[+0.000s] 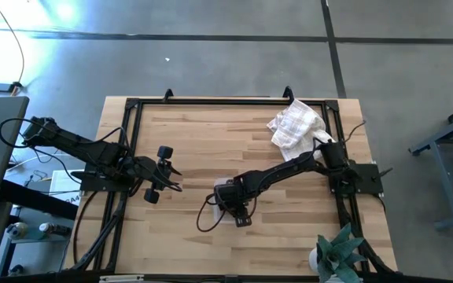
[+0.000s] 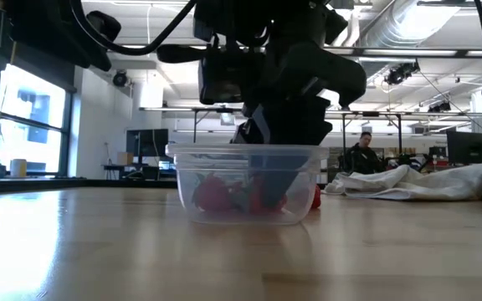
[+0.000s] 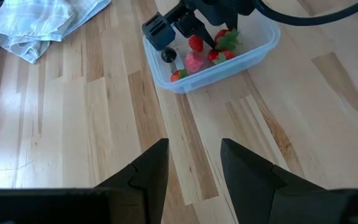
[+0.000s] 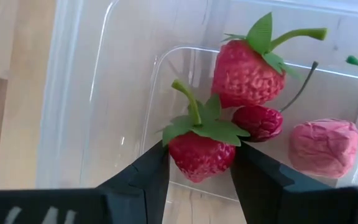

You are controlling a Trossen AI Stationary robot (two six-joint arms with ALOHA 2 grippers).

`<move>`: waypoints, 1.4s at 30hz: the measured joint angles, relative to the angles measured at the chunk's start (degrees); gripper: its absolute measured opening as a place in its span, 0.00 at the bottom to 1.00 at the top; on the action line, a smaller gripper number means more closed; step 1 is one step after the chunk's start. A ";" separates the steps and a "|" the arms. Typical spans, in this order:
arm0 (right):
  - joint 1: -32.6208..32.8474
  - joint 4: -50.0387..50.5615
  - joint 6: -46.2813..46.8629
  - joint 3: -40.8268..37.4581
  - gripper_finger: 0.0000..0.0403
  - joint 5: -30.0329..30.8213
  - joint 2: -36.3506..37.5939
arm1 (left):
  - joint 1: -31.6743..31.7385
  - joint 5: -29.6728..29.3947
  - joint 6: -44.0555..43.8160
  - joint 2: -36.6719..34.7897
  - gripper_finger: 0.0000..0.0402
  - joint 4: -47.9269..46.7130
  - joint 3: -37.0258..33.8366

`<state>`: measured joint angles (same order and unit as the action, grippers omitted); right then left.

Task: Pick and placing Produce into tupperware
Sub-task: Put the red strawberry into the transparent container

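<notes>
Strawberry (image 4: 201,152) is gripped by the right gripper (image 4: 201,171) inside the tupperware (image 3: 253,53); it may stick on release. Left gripper (image 3: 194,165) waits open.

No readable text anywhere in these views: nothing printed on the tupperware (image 3: 253,53), no label on the strawberries (plain red skins and green tops only), only unreadable white marks showing on the right gripper. Over in the high view, a white sheet (image 1: 63,182) lies beside the table's left edge with dark marks on it, far too small to read. The room behind, in the low view, offers no legible signs either.
</notes>
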<state>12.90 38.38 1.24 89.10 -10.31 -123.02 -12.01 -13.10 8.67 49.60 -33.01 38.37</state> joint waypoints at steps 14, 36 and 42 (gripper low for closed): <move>0.01 0.16 0.22 0.02 0.44 0.00 0.00 | 0.00 0.01 0.00 0.01 0.34 0.00 0.00; 0.00 5.48 5.21 0.09 0.44 4.39 12.98 | 0.00 0.02 0.00 0.02 0.34 -0.03 0.00; -1.80 11.61 17.36 0.09 0.44 14.17 19.20 | 0.00 0.00 0.00 0.01 0.34 0.00 0.00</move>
<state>11.10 49.99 18.59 89.19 3.87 -103.82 -12.01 -13.10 8.67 49.62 -33.01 38.37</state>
